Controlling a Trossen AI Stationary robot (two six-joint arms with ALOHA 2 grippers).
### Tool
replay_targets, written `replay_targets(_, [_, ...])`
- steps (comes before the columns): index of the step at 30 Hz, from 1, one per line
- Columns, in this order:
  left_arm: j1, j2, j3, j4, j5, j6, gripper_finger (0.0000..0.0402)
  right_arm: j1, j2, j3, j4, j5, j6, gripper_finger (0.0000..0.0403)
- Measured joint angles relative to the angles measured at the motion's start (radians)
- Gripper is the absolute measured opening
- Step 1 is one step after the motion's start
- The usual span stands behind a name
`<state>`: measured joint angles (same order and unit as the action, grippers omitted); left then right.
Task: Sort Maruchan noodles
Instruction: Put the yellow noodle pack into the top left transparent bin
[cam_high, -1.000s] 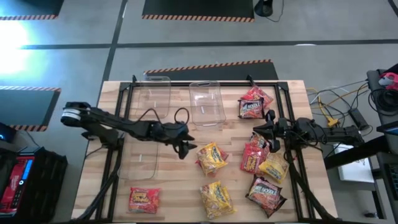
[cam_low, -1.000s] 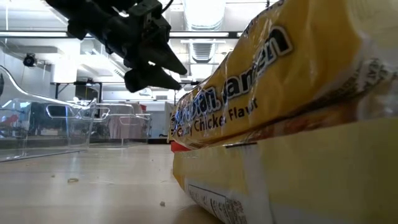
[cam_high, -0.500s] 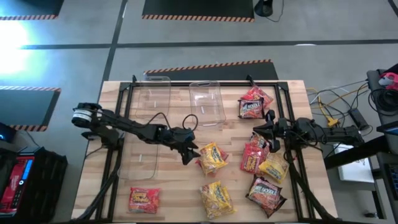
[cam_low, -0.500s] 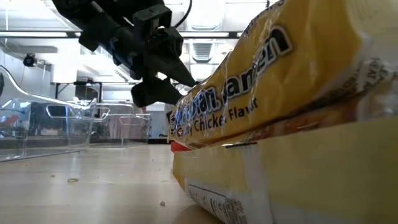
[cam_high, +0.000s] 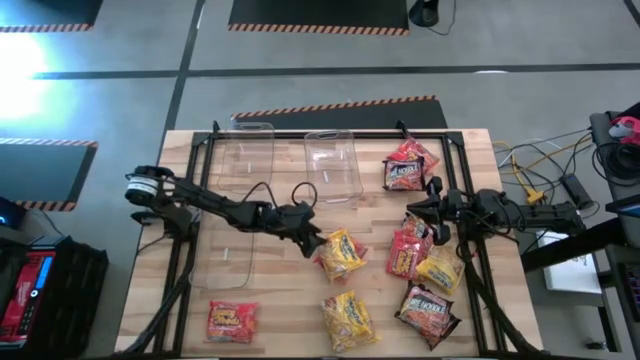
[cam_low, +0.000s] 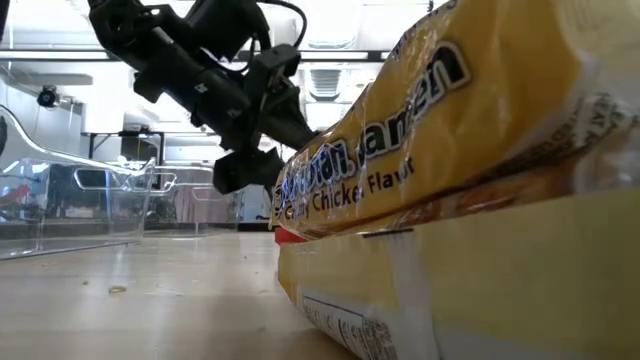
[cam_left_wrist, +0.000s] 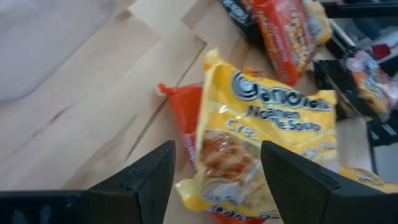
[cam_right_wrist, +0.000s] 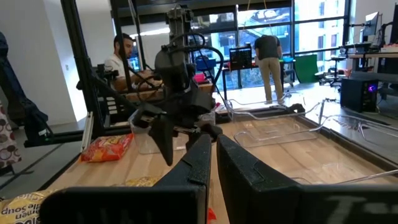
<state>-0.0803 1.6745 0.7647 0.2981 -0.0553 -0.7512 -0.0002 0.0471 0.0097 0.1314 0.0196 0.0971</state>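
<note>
Several Maruchan packets lie flat on the wooden table. A yellow packet (cam_high: 342, 253) (cam_left_wrist: 261, 137) lies on top of a red-orange one (cam_left_wrist: 186, 124) near the middle. My left gripper (cam_high: 316, 244) (cam_left_wrist: 217, 149) (cam_low: 275, 150) is open at that pair's left edge, its fingers slanting down, one on either side of the yellow packet's end, not touching it. My right gripper (cam_high: 432, 214) (cam_right_wrist: 212, 142) is shut and waits over a red packet (cam_high: 408, 250) on the right. Another yellow packet (cam_high: 348, 318) (cam_low: 450, 200) fills the low view.
Clear bins (cam_high: 225, 258) stand at the far edge (cam_high: 250, 150) (cam_high: 333, 165) and on the left under my left arm. Other packets: red (cam_high: 231, 320) near left, dark and red (cam_high: 405, 165) far right, yellow (cam_high: 440, 268), dark (cam_high: 428, 308). People show in the room (cam_right_wrist: 270, 62).
My left gripper has moved toward the table's right, from over bare table just left of the yellow packet in the middle to that packet's edge, and come lower, staying open. The right arm and all packets have kept still.
</note>
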Motion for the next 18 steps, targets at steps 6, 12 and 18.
replay_targets(6, [0.001, 0.013, -0.008, 0.001, -0.015, -0.026, 0.0220, 0.000, 0.000, 0.000, 0.000, 0.000, 0.000, 0.0018])
replay_targets(12, [0.000, 0.052, -0.008, 0.038, -0.006, -0.059, 0.0220, 0.000, 0.000, 0.000, -0.001, 0.000, 0.000, 0.0018])
replay_targets(18, [-0.018, 0.089, -0.008, 0.121, 0.021, -0.070, 0.0220, 0.000, 0.000, 0.000, -0.001, 0.000, 0.000, 0.0018])
